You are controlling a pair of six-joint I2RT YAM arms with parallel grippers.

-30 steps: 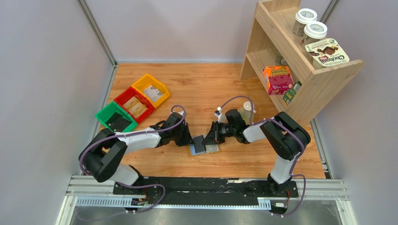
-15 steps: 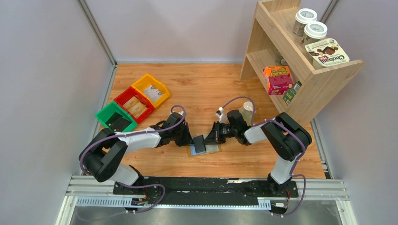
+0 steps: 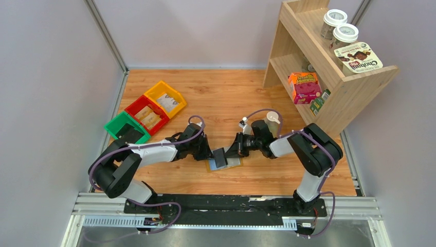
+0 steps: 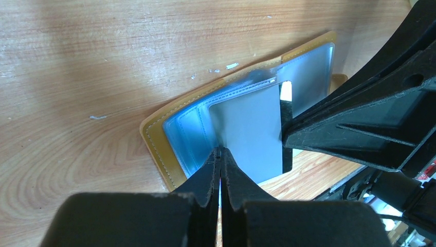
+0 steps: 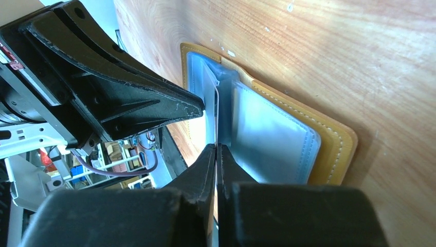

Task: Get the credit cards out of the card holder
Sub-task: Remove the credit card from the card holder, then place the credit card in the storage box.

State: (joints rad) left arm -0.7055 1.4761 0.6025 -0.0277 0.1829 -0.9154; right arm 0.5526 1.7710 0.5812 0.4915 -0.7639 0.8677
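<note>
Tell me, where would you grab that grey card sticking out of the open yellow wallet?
By a free edge that stands clear of the card holder. The card is thin and flat, so pinch across its faces, edge-on. The left hand and right hand each grip it that way, from opposite sides.

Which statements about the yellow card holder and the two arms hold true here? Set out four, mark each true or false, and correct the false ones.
1. The card holder lies open on the wooden table. True.
2. The left fingers are spread wide open. False: they are shut on the edge of a blue-grey card that stands up from the holder.
3. The right fingers pinch that same card from the opposite side. True.
4. The card holder sits inside the green bin. False: it lies on the bare table between the two arms.
</note>
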